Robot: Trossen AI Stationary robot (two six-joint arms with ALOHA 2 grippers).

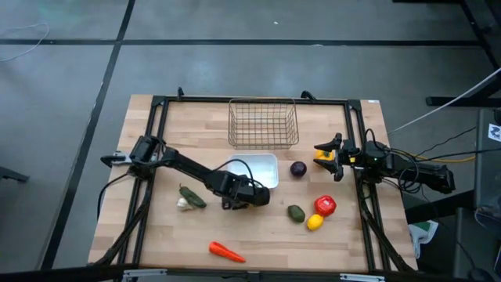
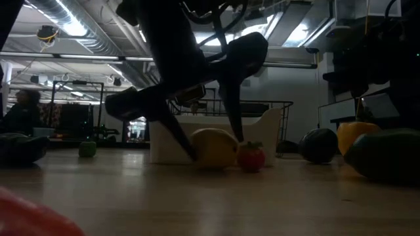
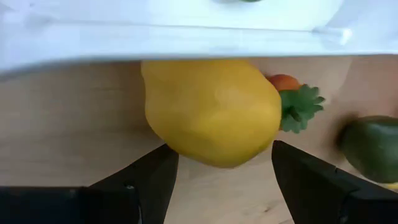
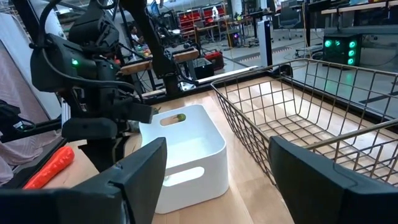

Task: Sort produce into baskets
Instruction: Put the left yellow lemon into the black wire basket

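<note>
A yellow lemon (image 3: 208, 109) lies on the table against the near wall of the white tray (image 1: 264, 166). A small red fruit with green leaves (image 3: 292, 93) lies beside it. My left gripper (image 3: 217, 158) is open. It points down over the lemon, one finger on each side; in the low view (image 2: 207, 141) they straddle the lemon (image 2: 213, 148). I cannot tell whether they touch it. My right gripper (image 1: 329, 160) waits open and empty at the table's right side, and a yellow fruit (image 1: 323, 154) shows next to it. The wire basket (image 1: 263, 123) stands at the far middle.
A purple ball (image 1: 298, 168) lies right of the tray. An avocado (image 1: 295, 212), a red tomato (image 1: 325, 205) and another lemon (image 1: 314, 222) lie at the near right. A green pepper (image 1: 190, 196) and garlic (image 1: 183, 204) lie at the left, and a carrot (image 1: 225, 251) near the front edge.
</note>
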